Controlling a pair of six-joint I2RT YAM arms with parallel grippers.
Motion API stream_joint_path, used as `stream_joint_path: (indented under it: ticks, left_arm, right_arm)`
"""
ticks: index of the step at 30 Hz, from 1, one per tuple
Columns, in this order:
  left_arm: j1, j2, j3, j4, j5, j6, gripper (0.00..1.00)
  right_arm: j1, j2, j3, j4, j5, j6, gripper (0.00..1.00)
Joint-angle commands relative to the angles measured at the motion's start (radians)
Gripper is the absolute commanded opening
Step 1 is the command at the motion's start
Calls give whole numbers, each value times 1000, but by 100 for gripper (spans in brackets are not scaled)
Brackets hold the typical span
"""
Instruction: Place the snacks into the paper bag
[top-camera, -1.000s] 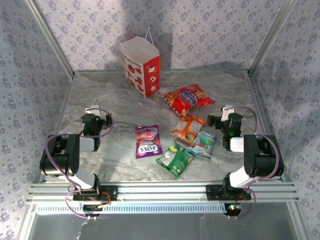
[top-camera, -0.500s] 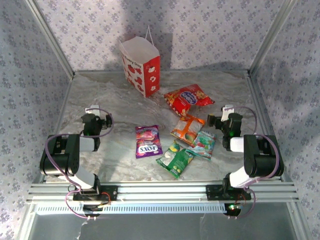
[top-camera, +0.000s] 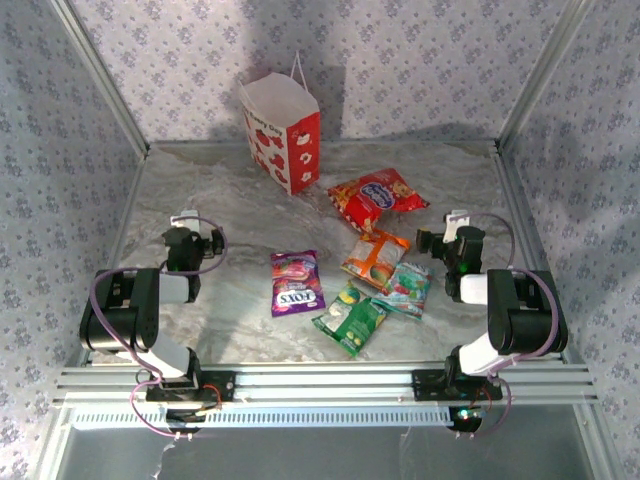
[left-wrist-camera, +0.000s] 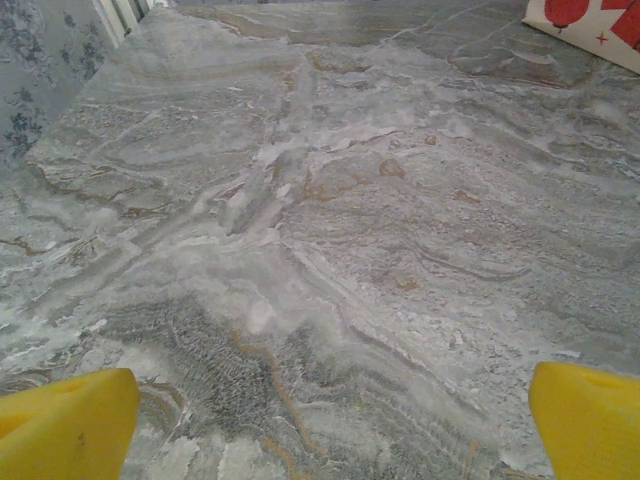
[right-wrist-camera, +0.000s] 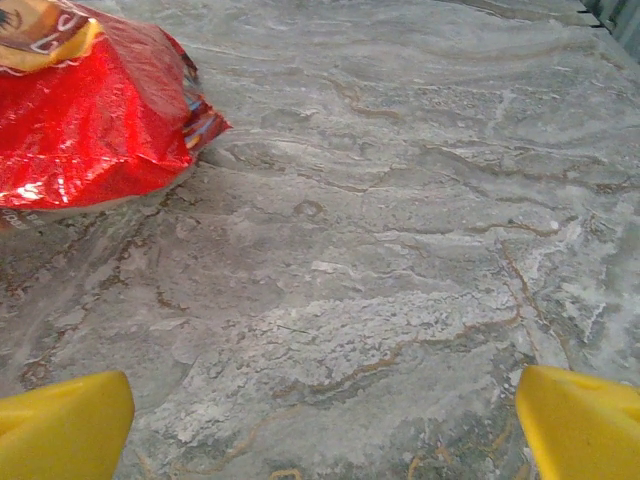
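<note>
Nothing is in the paper bag (top-camera: 284, 135) yet; the left end effector (top-camera: 189, 219) and right end effector (top-camera: 455, 221) are released and empty, so the right must next grasp the red packet (top-camera: 378, 196) at its ten o'clock.

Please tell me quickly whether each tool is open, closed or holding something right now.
Left tool: open, holding nothing.
Right tool: open, holding nothing; the red packet lies untouched ahead of it.

Red-and-white paper bag (top-camera: 285, 133); yellow pincer fingertips (left-wrist-camera: 65, 425)
</note>
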Motion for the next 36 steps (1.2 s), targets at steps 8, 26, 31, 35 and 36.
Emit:
stream_joint_path:
  ticks: [8,26,31,35,36]
  left_arm:
    - [-50,-152,243,-504,-134,-87,100]
    - [-361,-114,932,-1102,-157,-80,94]
    - [-387,9,1137,-1173,-194,-139,95]
    - [-393,132,1340,-1275,-198,-261,91]
    - [-395,154,1370,-1278,-201,-265,87]
  right_arm:
    - [12,-209,81,-286,113,52,100]
    - [46,-338,427,-809,90,100,100]
    - [45,-362,464,-827,95,127,100]
    - [48,-388,484,-838,89,129,100]
    - [49,-395,481,-833,88,134,100]
